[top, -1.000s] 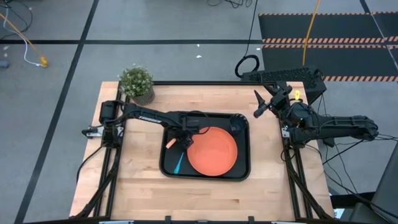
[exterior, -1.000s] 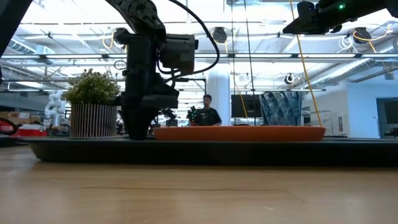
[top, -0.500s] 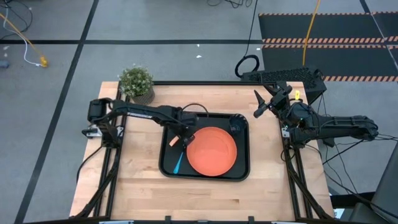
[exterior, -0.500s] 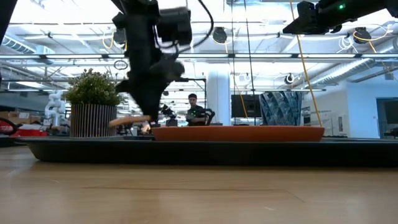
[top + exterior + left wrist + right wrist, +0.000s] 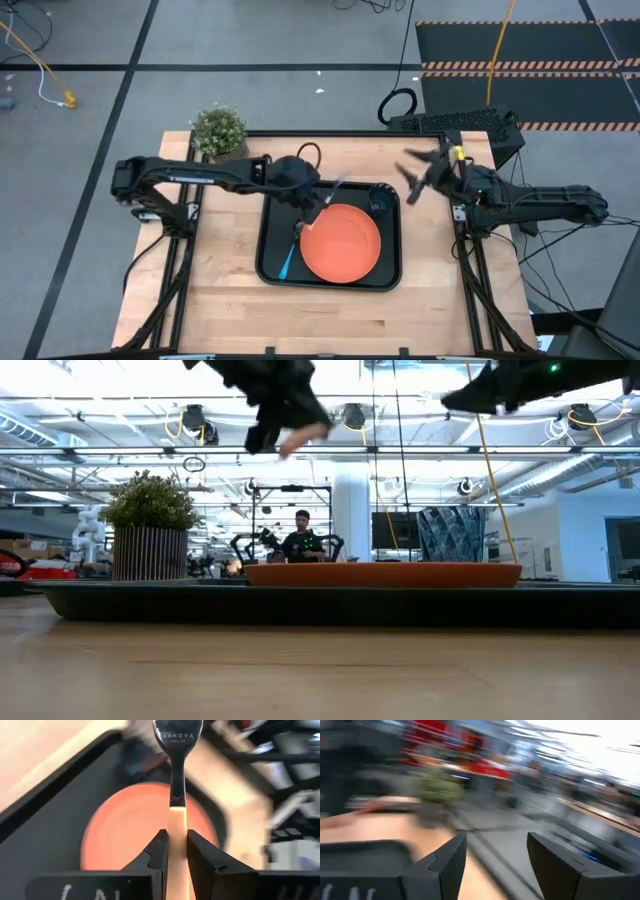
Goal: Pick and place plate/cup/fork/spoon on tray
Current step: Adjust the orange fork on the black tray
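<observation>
Left wrist view shows the left gripper (image 5: 175, 847) closed on the fork (image 5: 177, 795) by its orange-yellow handle, silver metal end forward, lifted above the orange plate (image 5: 341, 242) on the black tray (image 5: 268, 262). The right gripper (image 5: 418, 172), jaws wide apart and empty, hangs beside the tray.

Two dark, cable-draped jointed arms

The black rectangular tray (image 5: 268, 262) lies mid-table. The flat round orange plate (image 5: 341, 243) rests on its right half, with the small dark cup (image 5: 379, 203) at the tray's far right corner. The blue-handled spoon (image 5: 287, 262) lies beside the plate's left edge. The fork (image 5: 178, 810), orange-yellow handle and silver metal neck, is raised above the plate, clamped by its handle.
</observation>
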You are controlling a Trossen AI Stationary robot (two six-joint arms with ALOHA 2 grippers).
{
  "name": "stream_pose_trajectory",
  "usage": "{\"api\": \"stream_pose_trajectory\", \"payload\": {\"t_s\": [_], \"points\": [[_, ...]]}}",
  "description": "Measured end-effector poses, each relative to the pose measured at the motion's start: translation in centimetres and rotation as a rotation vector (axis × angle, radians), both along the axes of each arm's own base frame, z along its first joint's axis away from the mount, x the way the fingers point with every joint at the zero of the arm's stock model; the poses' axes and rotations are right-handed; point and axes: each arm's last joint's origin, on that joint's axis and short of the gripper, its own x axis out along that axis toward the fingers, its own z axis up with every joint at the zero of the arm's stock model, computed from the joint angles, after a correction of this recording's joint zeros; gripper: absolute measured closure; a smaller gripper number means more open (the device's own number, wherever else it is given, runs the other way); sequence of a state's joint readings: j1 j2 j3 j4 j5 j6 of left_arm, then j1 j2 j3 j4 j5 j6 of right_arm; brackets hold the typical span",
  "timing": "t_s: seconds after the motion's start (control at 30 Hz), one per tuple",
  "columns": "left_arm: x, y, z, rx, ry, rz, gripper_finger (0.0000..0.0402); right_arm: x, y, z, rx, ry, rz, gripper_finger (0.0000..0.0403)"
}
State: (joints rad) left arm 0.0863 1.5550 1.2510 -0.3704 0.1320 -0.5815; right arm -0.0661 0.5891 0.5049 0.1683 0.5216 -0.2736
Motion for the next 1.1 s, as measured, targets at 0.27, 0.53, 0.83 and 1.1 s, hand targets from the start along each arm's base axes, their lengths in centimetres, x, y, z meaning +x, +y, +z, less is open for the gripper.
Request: {"api": "stream_pose_trajectory", "payload": {"t_s": [0.27, 0.53, 0.83, 1.1], "points": [[1.0, -2.0, 2.7, -0.079, -0.286, -0.197, 0.0354, 2.6, 0.8, 0.0, 0.045, -0.078, 0.360, 0.0202], [1.3, -3.9, 3.5, -0.105, -0.365, -0.281, 0.0352, 5.3, 1.2, -0.3, 0.017, -0.162, 0.569, 0.0202], [2.0, -3.9, 2.0, -0.143, -0.304, -0.262, 0.0351, 7.1, 2.3, -0.4, -0.023, -0.275, 0.753, 0.0202], [2.9, -3.7, 0.9, -0.181, -0.286, -0.258, 0.0351, 7.4, 2.4, -0.6, -0.041, -0.277, 0.753, 0.0204]]}}
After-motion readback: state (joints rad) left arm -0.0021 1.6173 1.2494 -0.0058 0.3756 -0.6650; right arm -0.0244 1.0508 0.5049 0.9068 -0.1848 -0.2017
